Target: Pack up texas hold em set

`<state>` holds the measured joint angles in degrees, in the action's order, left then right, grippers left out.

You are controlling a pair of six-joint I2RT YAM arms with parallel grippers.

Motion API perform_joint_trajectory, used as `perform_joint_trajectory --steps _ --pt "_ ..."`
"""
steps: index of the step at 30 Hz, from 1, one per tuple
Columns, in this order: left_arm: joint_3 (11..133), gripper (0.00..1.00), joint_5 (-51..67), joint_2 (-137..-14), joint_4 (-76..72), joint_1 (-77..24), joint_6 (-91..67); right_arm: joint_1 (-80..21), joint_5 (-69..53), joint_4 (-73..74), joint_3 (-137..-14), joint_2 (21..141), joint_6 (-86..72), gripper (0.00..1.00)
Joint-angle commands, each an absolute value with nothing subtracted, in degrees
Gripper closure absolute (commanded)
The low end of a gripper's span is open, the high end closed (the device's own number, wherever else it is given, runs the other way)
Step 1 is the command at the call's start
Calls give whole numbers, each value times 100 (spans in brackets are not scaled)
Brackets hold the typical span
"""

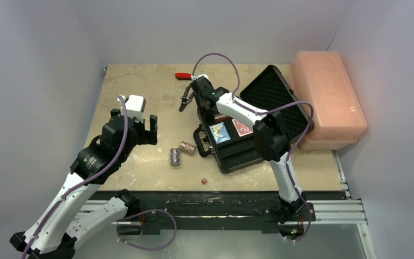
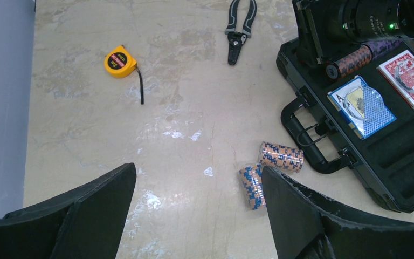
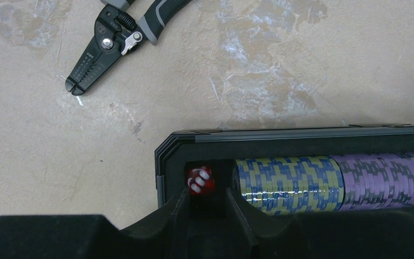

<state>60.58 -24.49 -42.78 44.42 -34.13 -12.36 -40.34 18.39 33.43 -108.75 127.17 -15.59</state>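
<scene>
Right claw (image 3: 207, 194) is seen narrowly parted about red die (image 3: 200, 179) in briefcase (image 3: 302, 132) pocket, 9 o'clock of chip row (image 3: 288, 181); grip cannot be told. Judged best: die released low, claw lifted straight. Left claw (image 2: 198, 170) is spread wide, empty.

The left arm (image 1: 63, 204) and the right arm (image 1: 287, 181) have white tube-shaped links and black round joint housings. A thin purple cable (image 1: 221, 55) runs in loose loops along each arm. The left gripper (image 2: 198, 178) has two broad matte black wedge-shaped fingers (image 2: 86, 216); behind them sits a white camera block (image 1: 135, 105). A green light (image 2: 391, 25) glows on the right wrist.
</scene>
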Motion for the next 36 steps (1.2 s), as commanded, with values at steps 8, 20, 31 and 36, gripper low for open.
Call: perform_joint_trajectory --steps 8,20,31,36 --pt "6073 14 -2538 -4236 4337 -3382 -1140 -3997 1767 3426 -11028 12321 -1676 60" --pt "6073 14 -2539 -4245 4337 -3382 -1134 -4008 1607 3380 -10477 11446 -1760 60" --pt "6073 14 -2562 -4228 4346 -3384 -1136 -4100 1150 3167 -9144 10173 -1784 57" --pt "6073 14 -2566 -4228 4343 -3383 -1134 -4116 709 3001 -8507 9434 -1501 52"
